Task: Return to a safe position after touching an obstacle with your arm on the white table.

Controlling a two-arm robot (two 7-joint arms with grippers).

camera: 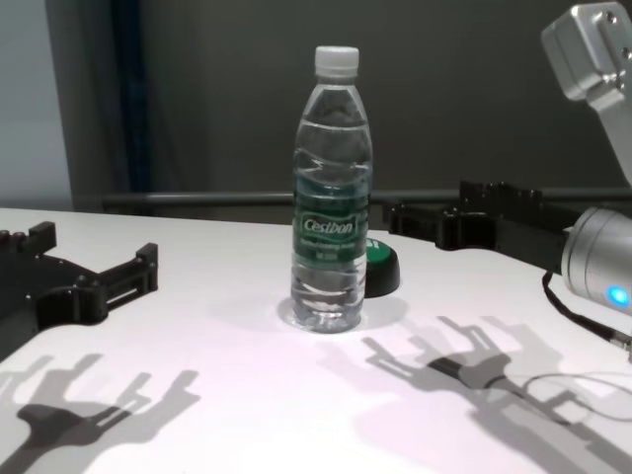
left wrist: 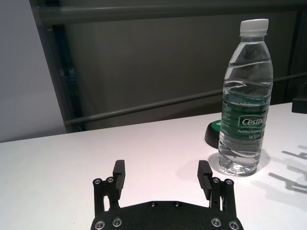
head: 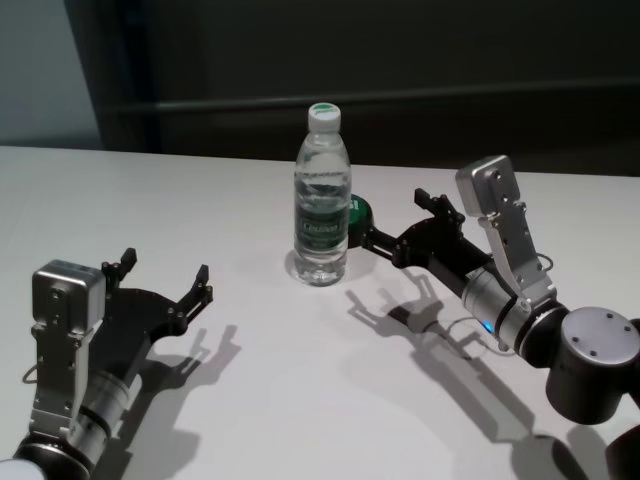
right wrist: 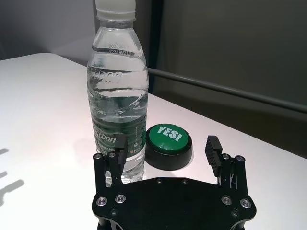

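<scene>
Head view — Cestbon water bottle [head: 322,200] upright at frame centre on white bench [head: 250,380], green YES! button [head: 359,213] just behind. Right gripper [head: 405,222] open, beside bottle; left gripper [head: 166,272] open, lower left, apart.

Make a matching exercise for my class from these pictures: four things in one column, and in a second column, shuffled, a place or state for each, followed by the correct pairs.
Column 1
1. water bottle
2. green button
3. left gripper
4. right gripper

Column 2
A. low and round, marked "YES!", just behind the bottle
B. open, held above the white table to the bottle's right
C. upright, white cap on, near the table's middle
D. open, to the bottle's left and nearer the robot

Pairs: 1-C, 2-A, 3-D, 4-B
</scene>
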